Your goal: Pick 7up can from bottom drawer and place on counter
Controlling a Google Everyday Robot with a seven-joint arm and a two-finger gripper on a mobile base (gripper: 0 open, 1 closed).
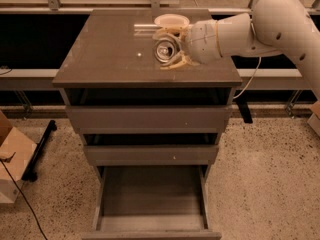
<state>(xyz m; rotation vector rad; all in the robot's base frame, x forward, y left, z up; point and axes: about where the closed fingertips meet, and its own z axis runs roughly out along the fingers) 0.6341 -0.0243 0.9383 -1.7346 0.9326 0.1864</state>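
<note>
7up can [163,51] out of open bottom drawer [150,196], clamped in pincer [169,49] over worktop [100,54]; set-down and release not yet done.

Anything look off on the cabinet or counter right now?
Nothing spilled or damaged. The gripper holds the 7up can over the counter, close beside the bowl; the bottom drawer stands open.
</note>
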